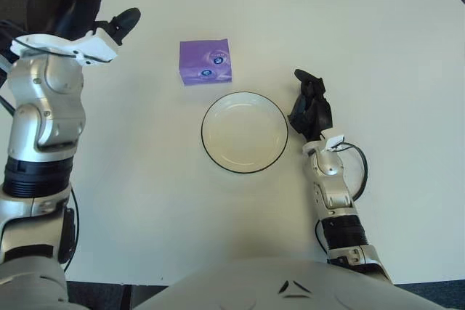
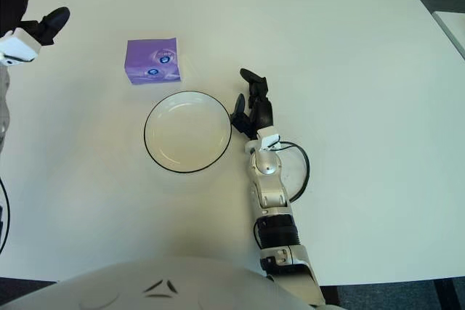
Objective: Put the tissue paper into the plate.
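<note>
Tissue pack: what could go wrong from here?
1. The tissue pack lies just behind the plate; a low approach could nudge the plate's rim.
2. The right hand, open, sits close beside the plate and might knock it if it swings across.
3. The left hand is beside the pack, left of it, holding nothing; a sideways grasp may push it away.

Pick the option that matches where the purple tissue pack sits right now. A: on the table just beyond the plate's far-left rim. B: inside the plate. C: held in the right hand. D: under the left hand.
A: the purple tissue pack lies on the white table just past the far-left rim of the empty plate, with the right hand beside the plate's right edge holding nothing.
</note>
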{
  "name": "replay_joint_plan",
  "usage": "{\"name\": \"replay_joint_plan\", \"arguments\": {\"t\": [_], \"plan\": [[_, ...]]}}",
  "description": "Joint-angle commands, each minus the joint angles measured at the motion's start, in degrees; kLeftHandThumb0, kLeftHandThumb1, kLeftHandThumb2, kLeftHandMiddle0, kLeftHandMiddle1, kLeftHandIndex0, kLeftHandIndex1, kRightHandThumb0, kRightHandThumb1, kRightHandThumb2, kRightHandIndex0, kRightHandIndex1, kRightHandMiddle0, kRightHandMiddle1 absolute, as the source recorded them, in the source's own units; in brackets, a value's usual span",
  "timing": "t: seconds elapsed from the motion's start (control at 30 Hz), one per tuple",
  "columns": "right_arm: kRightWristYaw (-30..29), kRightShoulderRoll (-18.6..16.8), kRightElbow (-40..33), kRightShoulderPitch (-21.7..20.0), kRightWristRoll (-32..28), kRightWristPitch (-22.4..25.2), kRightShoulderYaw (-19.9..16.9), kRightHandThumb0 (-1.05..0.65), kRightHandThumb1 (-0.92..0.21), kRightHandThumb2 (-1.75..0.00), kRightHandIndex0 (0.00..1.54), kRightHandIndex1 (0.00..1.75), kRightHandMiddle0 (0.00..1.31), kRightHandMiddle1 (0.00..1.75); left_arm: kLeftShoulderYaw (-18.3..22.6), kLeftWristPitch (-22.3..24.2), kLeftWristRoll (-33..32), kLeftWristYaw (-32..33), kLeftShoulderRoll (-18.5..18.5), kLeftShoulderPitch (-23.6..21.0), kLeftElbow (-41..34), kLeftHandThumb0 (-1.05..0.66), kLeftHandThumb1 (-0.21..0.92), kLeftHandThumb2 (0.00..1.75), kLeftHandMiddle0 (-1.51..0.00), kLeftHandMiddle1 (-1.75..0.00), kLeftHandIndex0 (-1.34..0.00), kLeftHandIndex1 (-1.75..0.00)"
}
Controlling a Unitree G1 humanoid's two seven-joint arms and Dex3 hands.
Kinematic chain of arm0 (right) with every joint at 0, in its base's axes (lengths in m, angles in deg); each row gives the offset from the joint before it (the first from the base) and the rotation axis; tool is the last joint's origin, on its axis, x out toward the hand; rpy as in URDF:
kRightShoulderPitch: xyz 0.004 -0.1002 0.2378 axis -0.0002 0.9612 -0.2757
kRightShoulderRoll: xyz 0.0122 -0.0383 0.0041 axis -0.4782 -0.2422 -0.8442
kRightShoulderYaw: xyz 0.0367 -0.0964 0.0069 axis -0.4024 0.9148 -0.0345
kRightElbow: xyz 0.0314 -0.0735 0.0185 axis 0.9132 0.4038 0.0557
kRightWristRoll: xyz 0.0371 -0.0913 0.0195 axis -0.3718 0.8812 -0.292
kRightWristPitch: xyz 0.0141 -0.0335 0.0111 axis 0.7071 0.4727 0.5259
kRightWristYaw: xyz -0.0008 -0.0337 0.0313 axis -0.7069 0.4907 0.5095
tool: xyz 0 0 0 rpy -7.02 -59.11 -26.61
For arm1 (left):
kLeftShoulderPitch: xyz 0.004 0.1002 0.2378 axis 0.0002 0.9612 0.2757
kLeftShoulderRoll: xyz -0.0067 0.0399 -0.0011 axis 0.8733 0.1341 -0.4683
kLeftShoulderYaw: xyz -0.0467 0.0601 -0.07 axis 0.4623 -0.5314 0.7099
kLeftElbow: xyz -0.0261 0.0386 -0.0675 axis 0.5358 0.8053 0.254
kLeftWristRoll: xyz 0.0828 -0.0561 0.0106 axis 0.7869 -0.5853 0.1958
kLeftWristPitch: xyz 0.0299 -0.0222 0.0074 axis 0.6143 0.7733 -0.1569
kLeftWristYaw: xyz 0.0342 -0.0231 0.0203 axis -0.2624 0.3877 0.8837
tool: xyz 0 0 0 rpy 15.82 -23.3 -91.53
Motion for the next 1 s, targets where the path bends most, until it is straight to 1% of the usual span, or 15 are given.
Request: {"name": "replay_joint_plan", "arguments": {"t": [0.0,0.1,0.17,0.23,0.3,0.37,0.43,0.53,0.67,0.8,0.97], "plan": [[-0.06,-0.26,3.71,2.63,-0.28,2.8,-0.16,-0.61,-0.92,-0.9,0.37,0.02,0.0,0.85,-4.92,-1.3,1.93,-1.84,-0.25,-5.29,6.62,-0.95,0.92,0.85,-0.08,0.0,0.0,-0.37],[-0.15,-0.27,4.07,2.43,-0.2,2.57,-0.2,-0.61,-0.92,-0.9,0.37,0.02,0.0,0.85,-8.5,-3.14,2.85,-1.45,-1.6,-9.96,13.57,-0.98,0.92,0.86,-0.07,0.0,0.0,-0.34],[-0.29,-0.29,4.31,2.32,-0.12,2.38,-0.24,-0.61,-0.92,-0.9,0.37,0.02,0.0,0.85,-11.06,-5.95,3.58,-1.24,-1.64,-13.15,19.11,-0.99,0.92,0.87,-0.06,0.0,0.0,-0.32],[-0.41,-0.31,4.71,2.09,-0.11,2.23,-0.32,-0.61,-0.92,-0.9,0.37,0.03,0.0,0.85,-13.13,-8.89,4.3,-0.38,-1.47,-15.25,24.19,-1.0,0.92,0.88,-0.06,0.0,0.0,-0.3],[-0.47,-0.31,4.94,1.96,-0.12,2.18,-0.39,-0.61,-0.92,-0.9,0.37,0.03,0.0,0.85,-15.1,-12.06,5.36,1.86,-1.52,-17.02,30.01,-1.01,0.92,0.89,-0.06,0.0,0.0,-0.28],[-0.58,-0.32,5.26,1.78,-0.09,2.12,-0.45,-0.61,-0.92,-0.9,0.38,0.03,0.0,0.85,-17.76,-15.46,7.31,5.32,-2.04,-19.78,38.11,-1.01,0.92,0.91,-0.06,0.0,0.0,-0.26],[-0.61,-0.34,5.62,1.59,-0.13,2.02,-0.5,-0.6,-0.92,-0.91,0.37,0.03,0.0,0.85,-21.16,-17.88,10.51,9.08,-2.69,-22.46,45.15,-1.02,0.92,0.91,-0.07,-0.01,0.0,-0.26],[-0.61,-0.34,6.01,1.43,-0.16,1.67,-0.55,-0.61,-0.92,-0.91,0.37,0.03,0.0,0.86,-24.24,-20.48,13.3,11.83,-2.99,-24.8,49.79,-1.02,0.92,0.96,-0.07,0.0,0.0,-0.21],[-0.69,-0.35,6.39,1.27,-0.1,1.33,-0.61,-0.61,-0.92,-0.91,0.37,0.03,0.0,0.85,-26.23,-22.53,14.19,13.28,-3.99,-27.25,54.6,-1.0,0.92,0.97,-0.06,0.0,0.0,-0.19],[-1.04,-0.39,6.82,0.99,0.04,1.14,-0.62,-0.61,-0.92,-0.9,0.37,0.03,0.0,0.85,-28.56,-22.92,15.01,15.38,-6.81,-30.03,61.9,-0.97,0.92,0.95,-0.07,-0.01,0.0,-0.19],[-1.32,-0.39,7.31,0.73,0.05,0.92,-0.62,-0.61,-0.92,-0.9,0.38,0.03,0.0,0.85,-30.92,-23.63,15.46,18.88,-9.63,-32.16,70.69,-0.95,0.92,0.92,-0.08,-0.01,0.0,-0.2]]}}
